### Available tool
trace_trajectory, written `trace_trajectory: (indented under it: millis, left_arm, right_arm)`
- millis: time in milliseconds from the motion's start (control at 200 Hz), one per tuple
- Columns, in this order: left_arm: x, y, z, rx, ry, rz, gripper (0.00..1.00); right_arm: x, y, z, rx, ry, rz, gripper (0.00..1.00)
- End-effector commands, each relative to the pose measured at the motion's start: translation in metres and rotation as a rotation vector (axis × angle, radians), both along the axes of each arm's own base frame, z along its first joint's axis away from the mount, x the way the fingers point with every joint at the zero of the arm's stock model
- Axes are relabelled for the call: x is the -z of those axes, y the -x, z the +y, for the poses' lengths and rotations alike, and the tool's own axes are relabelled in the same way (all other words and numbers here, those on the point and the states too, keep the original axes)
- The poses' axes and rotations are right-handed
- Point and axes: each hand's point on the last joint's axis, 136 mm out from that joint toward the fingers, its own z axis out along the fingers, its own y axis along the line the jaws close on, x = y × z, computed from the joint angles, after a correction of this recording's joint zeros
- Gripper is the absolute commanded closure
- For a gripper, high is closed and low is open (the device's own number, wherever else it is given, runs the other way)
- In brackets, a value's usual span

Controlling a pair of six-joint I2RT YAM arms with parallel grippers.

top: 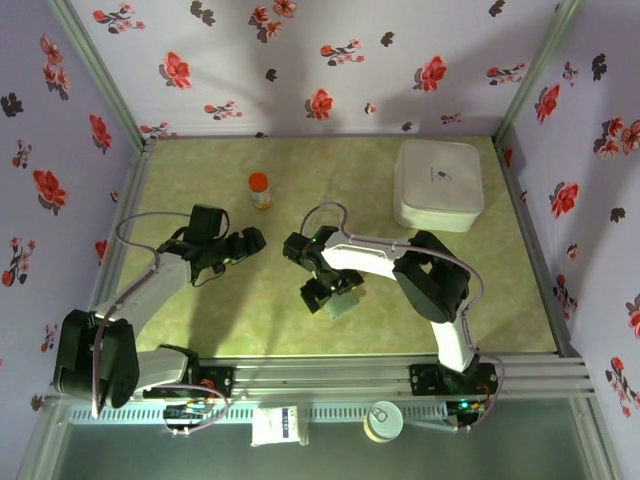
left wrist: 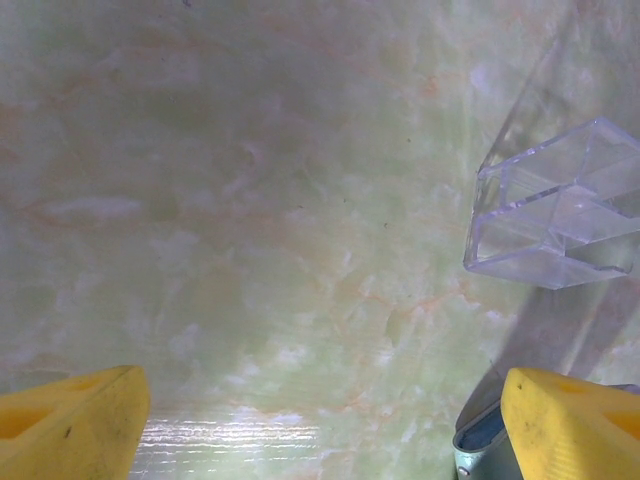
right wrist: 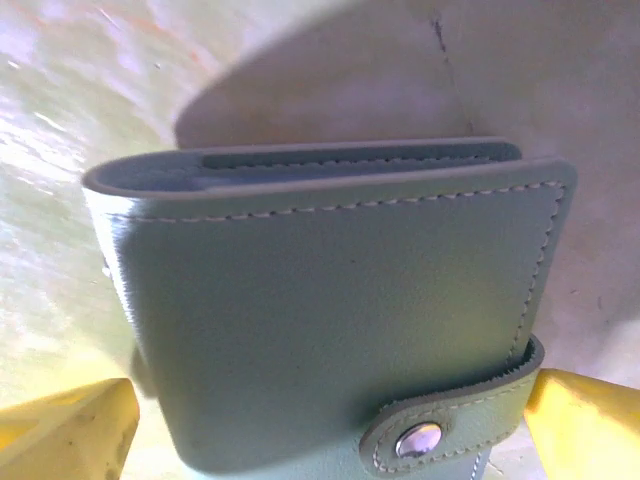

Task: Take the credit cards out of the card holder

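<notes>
The slate grey-blue card holder (right wrist: 330, 300) is folded shut, its strap snapped over the front with a silver stud (right wrist: 418, 438). It sits between the yellow fingers (right wrist: 70, 430) of my right gripper (right wrist: 330, 425), which stands open around it. From above, the card holder (top: 345, 305) lies on the table in front of the right gripper (top: 322, 293). No credit cards are visible; they are hidden. My left gripper (top: 250, 241) hovers to the left, open and holding nothing (left wrist: 325, 425). A corner of the card holder (left wrist: 478, 442) peeks in by its right finger.
An orange-capped bottle (top: 259, 190) stands at the back, left of centre. A big white rounded box (top: 438, 183) sits at the back right. A clear plastic piece (left wrist: 560, 205) lies ahead of the left gripper. The green marbled table (top: 200, 310) is walled on three sides.
</notes>
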Motion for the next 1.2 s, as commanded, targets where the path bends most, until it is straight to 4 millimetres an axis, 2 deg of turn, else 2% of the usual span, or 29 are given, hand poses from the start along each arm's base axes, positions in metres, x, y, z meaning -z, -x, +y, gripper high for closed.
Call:
trace_trajectory:
  millis: [0,230,540,765,1080,1195]
  left_arm:
    - [-0.002,0.001,-0.002,-0.007,0.012,-0.009,0.09]
    - [0.000,0.001,-0.001,-0.008,0.008,-0.008,0.09]
    - [0.000,0.005,-0.010,0.084,0.012,-0.019,0.09]
    - [-0.004,0.011,-0.012,0.165,-0.019,-0.016,0.09]
    - [0.004,0.011,-0.014,0.145,0.003,0.015,0.09]
    - [0.008,0.014,-0.010,0.113,-0.003,0.030,0.09]
  right_arm:
    - [0.007,0.001,-0.002,-0.017,-0.003,0.020,0.01]
    - [0.008,-0.004,-0.002,-0.046,-0.010,0.015,0.03]
    - [0.000,-0.004,0.008,0.002,-0.056,0.015,0.17]
    - [-0.003,-0.007,0.012,0.095,-0.076,0.000,0.26]
    - [-0.020,-0.028,0.031,0.303,-0.199,-0.092,0.30]
    - [-0.024,-0.035,0.038,0.373,-0.235,-0.116,0.30]
